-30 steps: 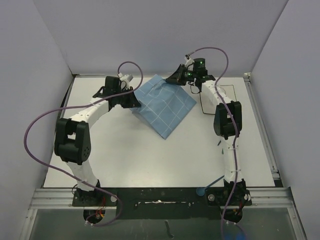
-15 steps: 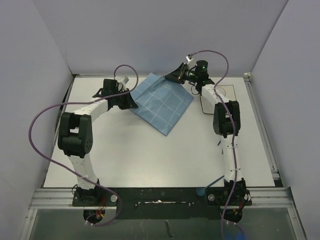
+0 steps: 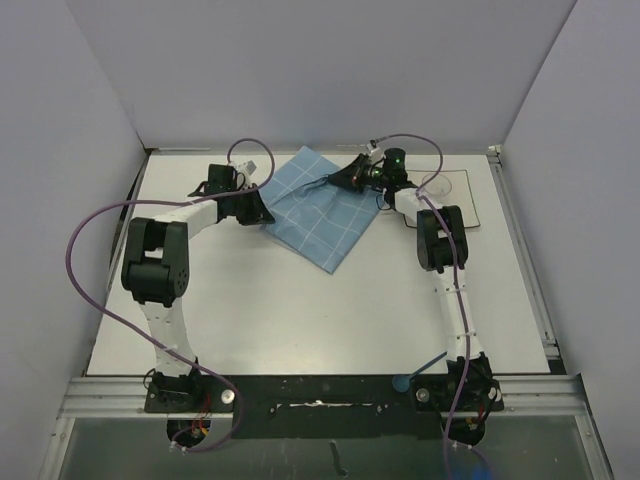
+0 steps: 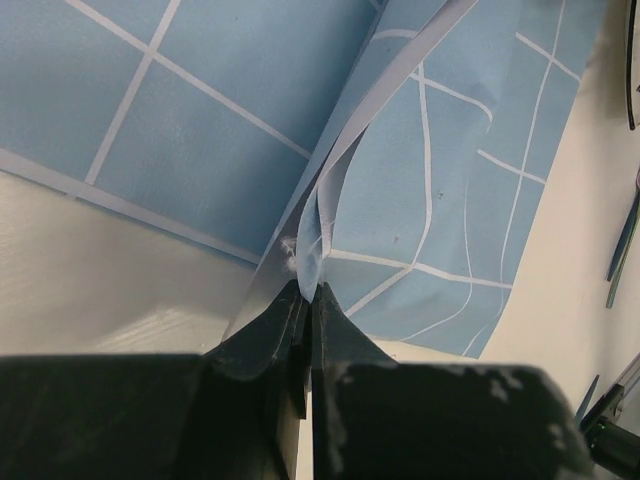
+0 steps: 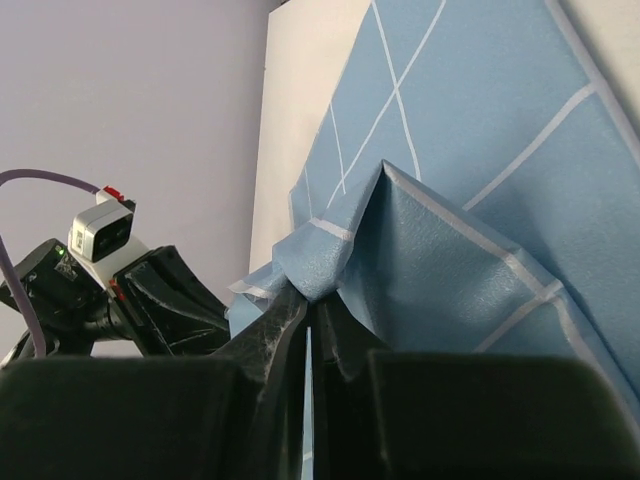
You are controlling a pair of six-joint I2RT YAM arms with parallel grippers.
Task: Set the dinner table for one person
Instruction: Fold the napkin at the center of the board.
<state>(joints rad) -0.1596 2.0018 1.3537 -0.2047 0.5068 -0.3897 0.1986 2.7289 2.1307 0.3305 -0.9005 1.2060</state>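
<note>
While right gripper pinches placemat, plate half-hidden

You've got one blue grid placemat, one square dark-rimmed plate far right, one white dinner table. Two arms: left arm, right arm. Two grippers: left gripper, right gripper. Two purple cables: left cable, right cable.

Placemat: soft, pliable sheet, blue with a white printed grid. Face finely pebbled and matt, underside paler and smoother. Creases like thin vinyl or coated cloth.
Worktop: white, matt, smooth; faint sheen close up.
Left tool, right tool: hard black plastic, dull, tips scuffed whitish.
Cable: purple, smooth, slightly glossy sheath.
</note>
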